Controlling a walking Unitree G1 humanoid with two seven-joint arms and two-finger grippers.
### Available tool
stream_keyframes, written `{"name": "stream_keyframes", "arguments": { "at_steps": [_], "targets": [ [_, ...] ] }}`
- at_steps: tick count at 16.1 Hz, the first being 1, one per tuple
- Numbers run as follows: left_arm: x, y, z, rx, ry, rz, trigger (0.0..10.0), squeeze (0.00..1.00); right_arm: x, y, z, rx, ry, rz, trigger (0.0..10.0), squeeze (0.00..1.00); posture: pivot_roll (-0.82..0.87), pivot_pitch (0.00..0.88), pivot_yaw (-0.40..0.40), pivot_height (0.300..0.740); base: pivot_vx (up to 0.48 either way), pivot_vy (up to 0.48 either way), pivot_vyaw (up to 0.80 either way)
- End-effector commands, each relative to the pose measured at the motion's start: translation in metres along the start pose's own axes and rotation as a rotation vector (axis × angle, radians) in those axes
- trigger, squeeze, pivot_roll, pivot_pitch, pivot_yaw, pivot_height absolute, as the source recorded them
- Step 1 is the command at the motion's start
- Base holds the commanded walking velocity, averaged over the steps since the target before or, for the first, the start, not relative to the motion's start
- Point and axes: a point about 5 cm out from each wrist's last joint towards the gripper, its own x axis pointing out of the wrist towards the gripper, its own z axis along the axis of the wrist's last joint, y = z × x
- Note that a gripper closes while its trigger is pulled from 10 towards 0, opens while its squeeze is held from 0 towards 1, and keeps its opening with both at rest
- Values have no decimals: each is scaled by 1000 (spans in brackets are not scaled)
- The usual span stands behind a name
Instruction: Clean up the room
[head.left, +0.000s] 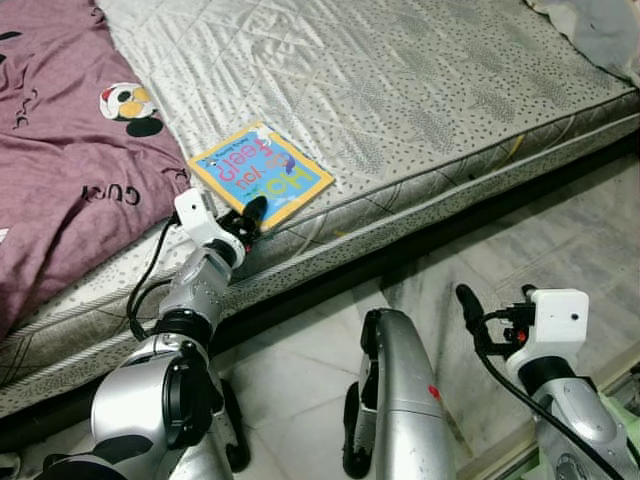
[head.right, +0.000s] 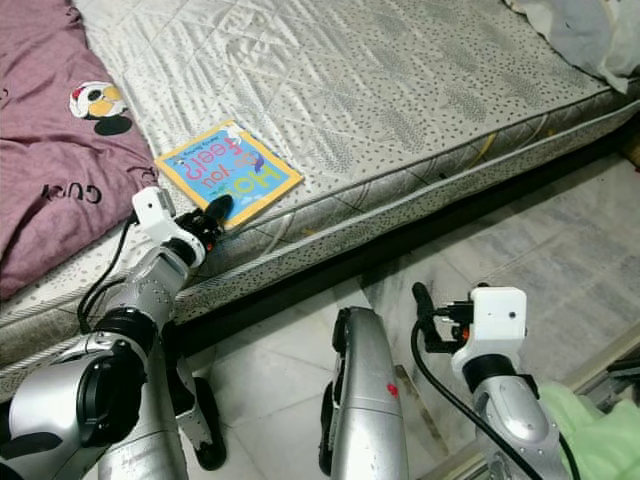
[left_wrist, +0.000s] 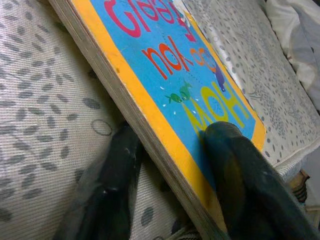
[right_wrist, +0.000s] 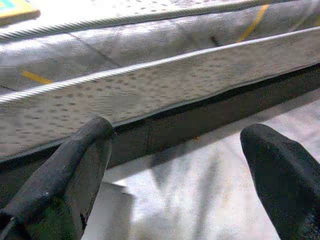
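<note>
Our left tool (head.left: 252, 213) pinches the corner of the children's board book (head.left: 260, 173), lying near the mattress (head.left: 420, 110) edge at the frame's middle left, to lift it, while our right tool (head.right: 422, 300) waits spread wide.

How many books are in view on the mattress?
1. The book lies near the mattress edge, beside the maroon blanket; the left gripper has its fingers around the book's near corner. Others could be hidden under the blanket.
</note>
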Motion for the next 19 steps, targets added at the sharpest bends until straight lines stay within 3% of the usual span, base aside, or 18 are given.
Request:
{"name": "stream_keyframes", "arguments": {
  "at_steps": [1, 7, 12, 15, 17, 18, 19],
  "targets": [
    [0, -1, -1, 12, 7, -17, 0, 0, -4, 8, 2, 34, -2, 66, 10000, 0, -298, 249, -83, 510, 0, 0, 0],
    [-3, 8, 4, 26, -19, 24, 0, 0, -3, 32, 0, 105, 25, 258, 10000, 0, -279, 225, -69, 510, 0, 0, 0],
    [-5, 15, 16, 126, -56, 41, 0, 0, 19, 34, -4, 97, -2, 209, 10000, 0, -203, 152, -38, 510, 0, 0, 0],
    [-5, 4, 30, 281, -112, -50, 0, 0, 41, 43, -2, 95, -36, 216, 10000, 0, -135, 89, -26, 510, 0, 0, 0],
    [-12, 5, 47, 385, -203, -23, 0, 0, 58, 47, 2, 108, -68, 207, 10000, 0, -93, 53, -19, 510, 0, 0, 0],
    [-15, 6, 47, 410, -210, -19, 0, 0, 60, 47, 1, 109, -69, 206, 10000, 0, -82, 41, -13, 510, 0, 0, 0],
    [-22, 7, 46, 497, -231, -19, 0, 0, 63, 50, 1, 111, -72, 203, 10000, 0, -71, 27, -6, 510, 0, 0, 0]
  ]
}}
